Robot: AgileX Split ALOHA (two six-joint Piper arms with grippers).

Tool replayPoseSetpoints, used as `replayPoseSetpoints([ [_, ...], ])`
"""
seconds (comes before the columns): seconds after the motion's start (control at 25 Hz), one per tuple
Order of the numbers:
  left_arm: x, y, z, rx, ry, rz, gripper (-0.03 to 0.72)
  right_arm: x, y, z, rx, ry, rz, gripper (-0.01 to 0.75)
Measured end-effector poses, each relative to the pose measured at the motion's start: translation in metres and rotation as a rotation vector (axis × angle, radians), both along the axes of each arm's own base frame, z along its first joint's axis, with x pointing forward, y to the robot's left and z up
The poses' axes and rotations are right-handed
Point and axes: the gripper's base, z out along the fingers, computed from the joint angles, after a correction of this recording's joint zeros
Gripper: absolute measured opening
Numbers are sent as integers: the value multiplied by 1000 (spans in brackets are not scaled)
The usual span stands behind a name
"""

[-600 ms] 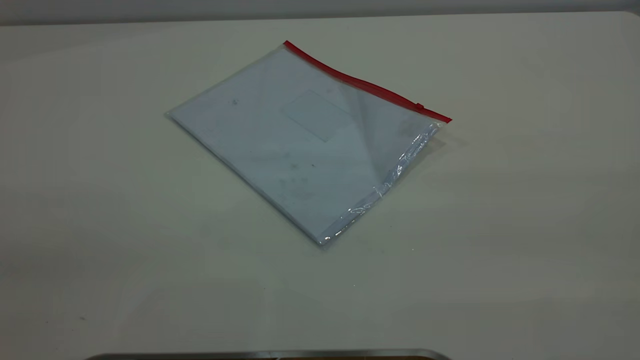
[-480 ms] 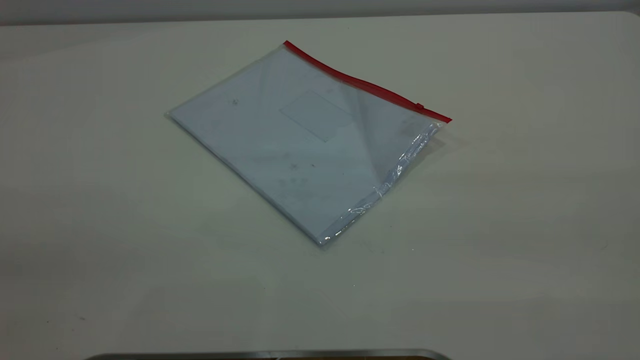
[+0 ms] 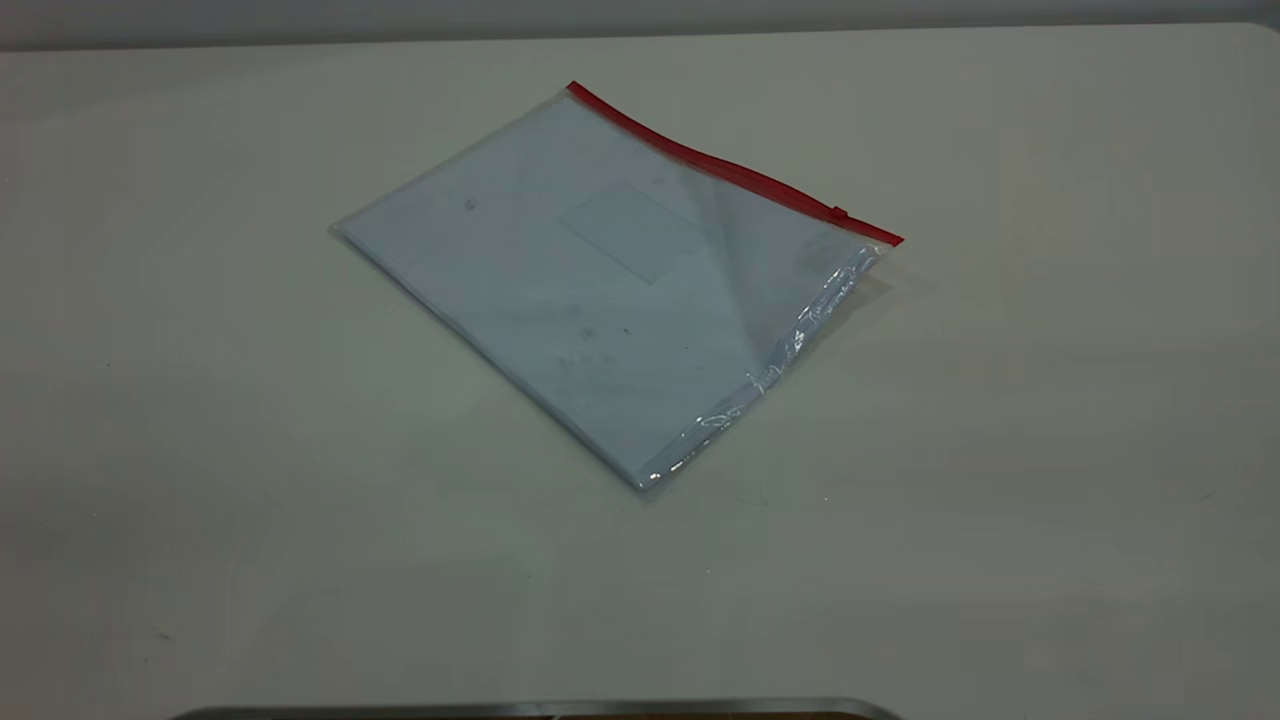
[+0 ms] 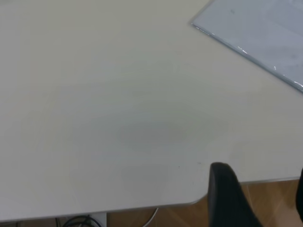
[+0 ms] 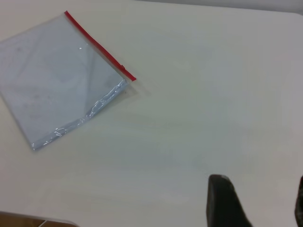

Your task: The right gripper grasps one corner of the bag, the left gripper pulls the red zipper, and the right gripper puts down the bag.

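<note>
Bag (image 3: 610, 290) lies flat on the table (image 3: 1050, 450), turned diagonal, about mid-table, slightly toward 12 o'clock in the exterior view. White sheets inside, faint label patch on top. Red zipper (image 3: 730, 170) runs along the far long edge, from the 12 o'clock corner down to the 3 o'clock corner. Slider tab (image 3: 839, 212) sits near the 3 o'clock end. Short side below that corner is crinkled and looks slightly raised off the table.

Neither arm appears in the exterior view. Right gripper (image 5: 255, 201): two dark finger edges visible with a wide gap, so spread open, holding nothing, well apart from the bag, which lies toward 10 o'clock of it. Left gripper (image 4: 258, 196): likewise spread, empty, near the table edge, only a bag corner (image 4: 196, 23) in sight far off.

Step in hand, judged: right gripper's approach to a corner; nothing grasped yet. Best target looks like the lifted 3 o'clock corner beside the tab. Come in low, one finger under the plastic, pinch film only, clear of the slider so the left can reach it.
</note>
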Motion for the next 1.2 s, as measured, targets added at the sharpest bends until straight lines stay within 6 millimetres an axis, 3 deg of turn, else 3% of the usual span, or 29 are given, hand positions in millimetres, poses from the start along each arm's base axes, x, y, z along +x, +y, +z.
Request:
replayPoseSetpoints([
  [1.0,1,0,0,3,4,3,420,1,3,1,34,-2,21,402],
  [1.08,6,1,4,-15,27,18,420,8,7,5,88,13,45,402],
  [1.2,28,2,19,-31,43,35,420,35,11,12,166,54,65,402],
])
